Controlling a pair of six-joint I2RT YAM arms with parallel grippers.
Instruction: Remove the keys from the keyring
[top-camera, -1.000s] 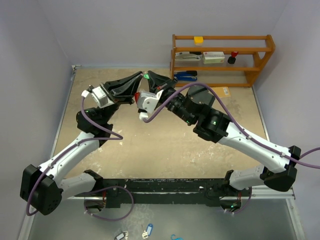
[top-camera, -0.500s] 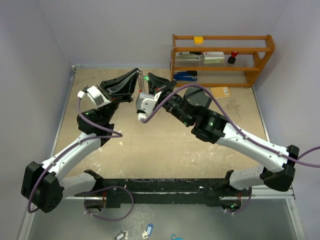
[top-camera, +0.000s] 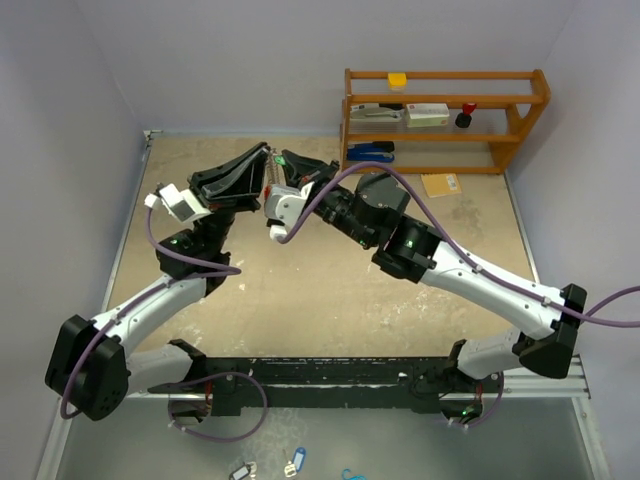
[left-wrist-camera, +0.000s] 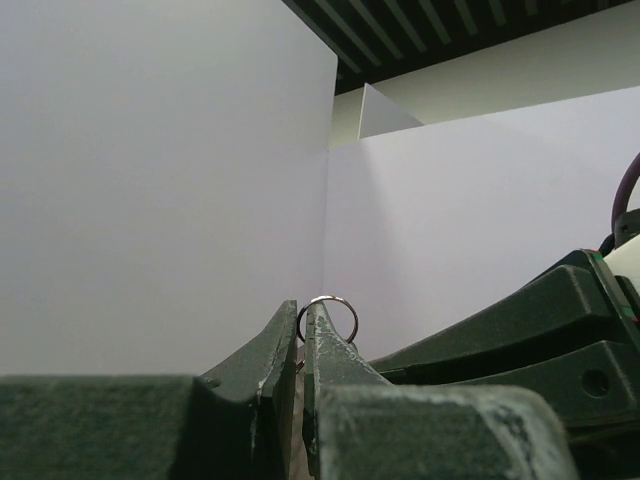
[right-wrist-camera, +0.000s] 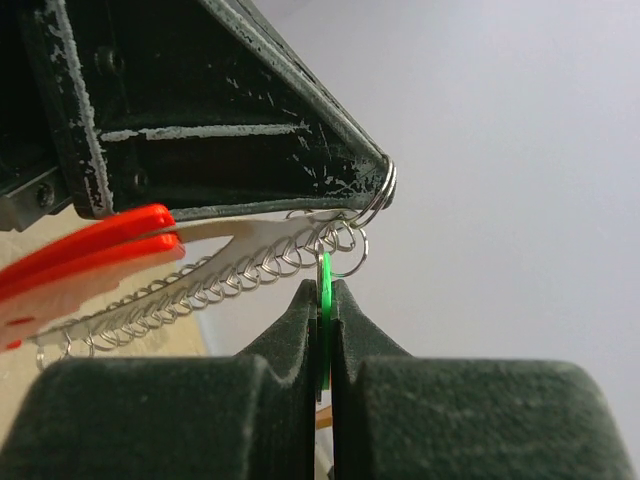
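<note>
My left gripper (top-camera: 262, 162) and right gripper (top-camera: 284, 163) meet tip to tip above the back of the table. In the left wrist view my left gripper (left-wrist-camera: 302, 312) is shut on a small silver ring (left-wrist-camera: 332, 303) of the keyring. In the right wrist view the keyring's red curved piece (right-wrist-camera: 90, 250) and its silver chain (right-wrist-camera: 230, 280) hang under the left fingers (right-wrist-camera: 230, 120). My right gripper (right-wrist-camera: 324, 292) is shut on the pale-green key tag (right-wrist-camera: 325, 275), which is linked to the chain. The tag shows as a green dot from above (top-camera: 281, 157).
A wooden shelf (top-camera: 445, 110) with small boxes stands at the back right. A blue stapler (top-camera: 372, 152) lies on its lowest tier and a tan envelope (top-camera: 442, 184) in front of the shelf. Blue-tagged keys (top-camera: 293, 462) lie off the table's near edge. Walls close in at the left and back.
Both grippers have moved together to the left, still holding the keyring between them. The left wrist has swung further left and down.
</note>
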